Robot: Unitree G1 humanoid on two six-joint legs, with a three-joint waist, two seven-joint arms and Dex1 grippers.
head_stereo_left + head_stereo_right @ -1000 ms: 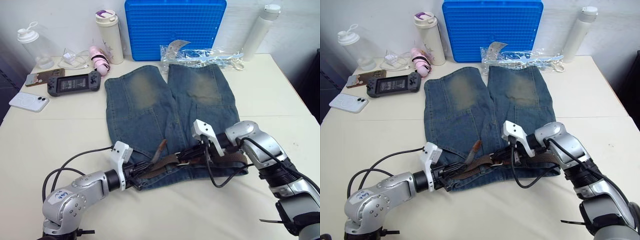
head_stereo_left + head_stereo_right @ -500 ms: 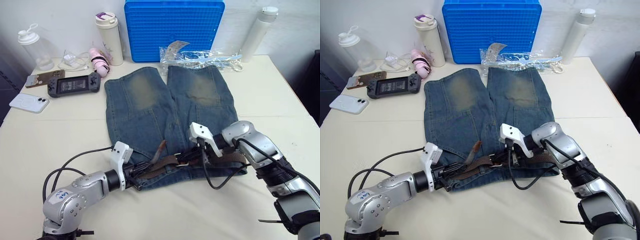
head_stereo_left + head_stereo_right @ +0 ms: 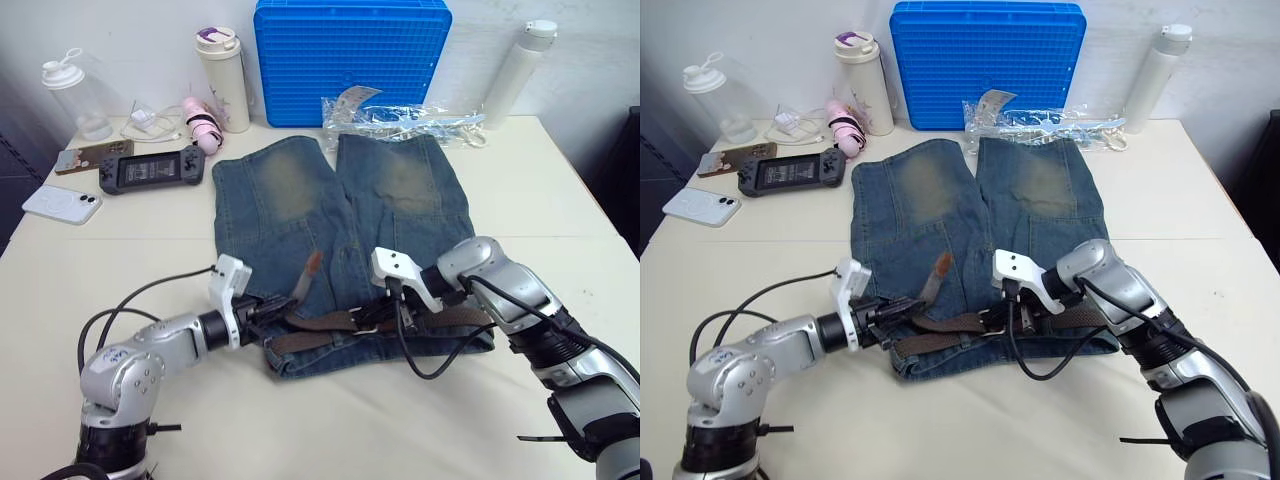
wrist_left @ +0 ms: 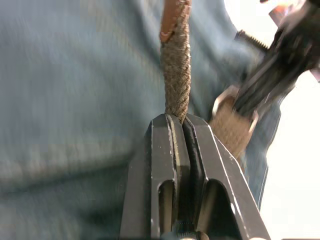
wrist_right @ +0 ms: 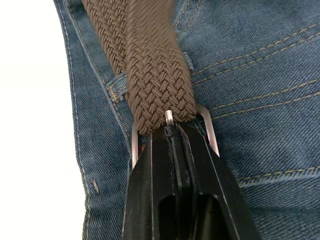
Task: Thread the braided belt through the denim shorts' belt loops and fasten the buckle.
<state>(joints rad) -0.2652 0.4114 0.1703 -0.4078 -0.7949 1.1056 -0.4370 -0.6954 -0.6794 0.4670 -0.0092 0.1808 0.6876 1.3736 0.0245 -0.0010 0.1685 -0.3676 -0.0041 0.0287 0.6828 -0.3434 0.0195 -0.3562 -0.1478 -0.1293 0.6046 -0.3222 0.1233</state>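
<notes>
The table (image 3: pixel 560 190) lies bare along its near edge and its right side, giving open passage there. The far edge is crowded: a blue board (image 3: pixel 350 55), a plastic bag (image 3: pixel 400 110), a white bottle (image 3: pixel 517 68) and a tumbler (image 3: pixel 222 80). Toward the far left corner a game console (image 3: pixel 150 168), phones (image 3: pixel 60 203) and a shaker bottle (image 3: pixel 70 95) block the way.

belt loops (image 5: pixel 116 86) mostly under braided belt (image 5: pixel 150 75)
</notes>
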